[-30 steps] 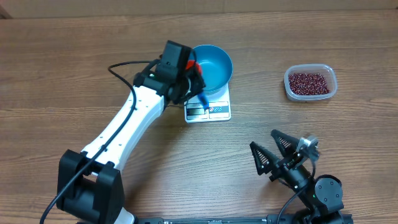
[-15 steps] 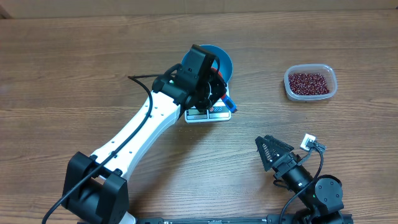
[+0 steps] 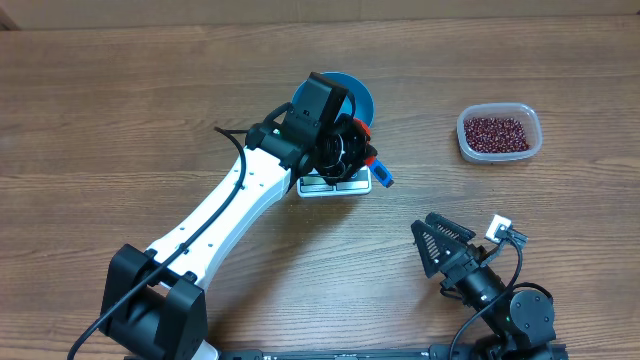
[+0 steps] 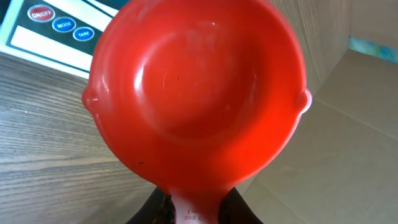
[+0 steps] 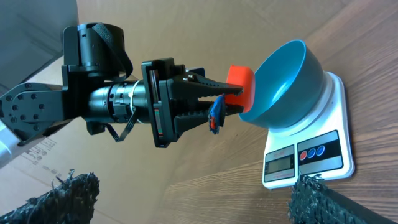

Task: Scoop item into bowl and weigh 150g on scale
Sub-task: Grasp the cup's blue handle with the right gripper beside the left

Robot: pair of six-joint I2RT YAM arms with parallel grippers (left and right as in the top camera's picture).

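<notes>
Since the earlier overhead frames the left arm has swung from the bowl's left side to above the scale, and the scoop's blue end now points further right. The right arm has turned its wrist but stays near its base.

The left gripper (image 5: 214, 102) is clamped on the handle of the red scoop (image 4: 198, 93), whose cup is empty and sits just beside the rim of the teal bowl (image 5: 289, 87). The bowl stands on the white scale (image 5: 311, 155). The blue piece (image 3: 383, 177) is probably the handle's tail, though the views don't make that clear.

The beans (image 3: 497, 130) all lie in the clear tub (image 3: 535, 125), well apart from the scoop, on the robot's right and about level with the bowl. So the coming move is likely a handover of the scoop to the right gripper. The scoop's long axis now runs from the cup at the bowl back towards the robot.

The right gripper (image 3: 436, 240) stands with its jaws wide apart and holds nothing. It is nearer the tub, but the left arm has the tool.
</notes>
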